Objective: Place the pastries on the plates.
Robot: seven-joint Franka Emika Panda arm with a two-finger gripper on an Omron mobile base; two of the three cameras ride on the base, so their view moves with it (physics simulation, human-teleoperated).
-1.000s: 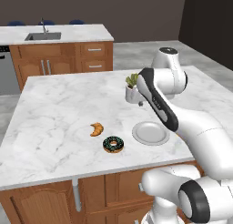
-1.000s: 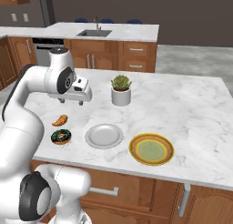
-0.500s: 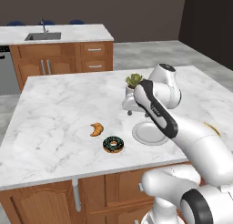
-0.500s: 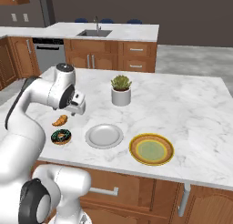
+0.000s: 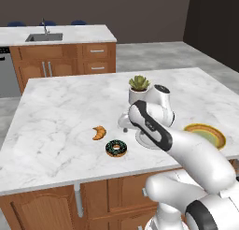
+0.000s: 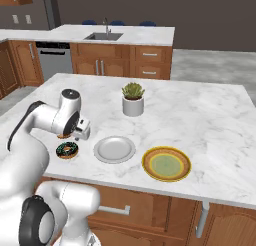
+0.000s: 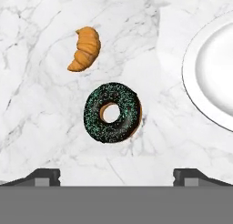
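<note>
Hovering spread-fingered, the tool (image 7: pixel 116 173) faced the sprinkled chocolate ring donut (image 7: pixel 112 112) beside the golden crescent croissant (image 7: pixel 85 48) on the marble bench (image 7: pixel 41 114). Base cameras alone showed the yellow-gold round plate (image 6: pixel 166 164); the grey round plate (image 6: pixel 114 149) lay between.

Counter (image 5: pixel 56 112): polished white marble with grey veining. Cabinets (image 5: pixel 95 61): warm wood with metal bar handles. Donut (image 7: pixel 112 112): dark glaze, finely speckled with sprinkles. Croissant (image 7: pixel 84 48): matt golden-orange crust, ridged. Grey plate (image 6: pixel 114 149): smooth, softly glossy. Yellow plate (image 6: pixel 166 164): glazed, banded rim. Pot (image 6: pixel 133 106): plain white, matt. Arm (image 5: pixel 186 149): smooth white plastic shell.
</note>
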